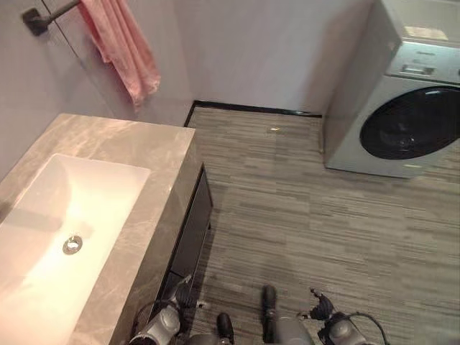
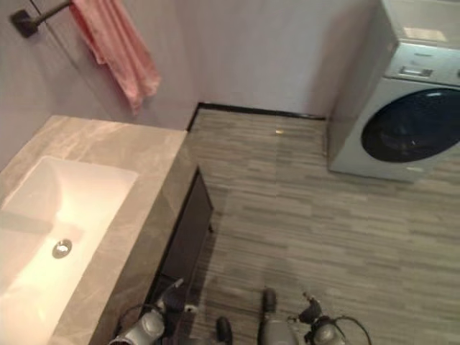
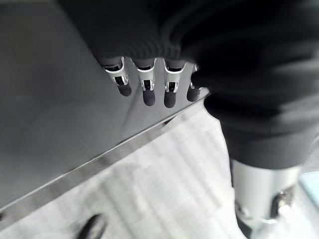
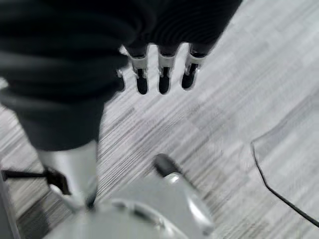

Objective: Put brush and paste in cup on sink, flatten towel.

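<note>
pink towel (image 1: 118, 44) bunched on rail; both robot hands (image 3: 144, 82) (image 4: 162, 74) hang relaxed, seemingly empty.

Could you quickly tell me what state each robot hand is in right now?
Left robot hand: open, holding nothing.
Right robot hand: open, holding nothing.
</note>
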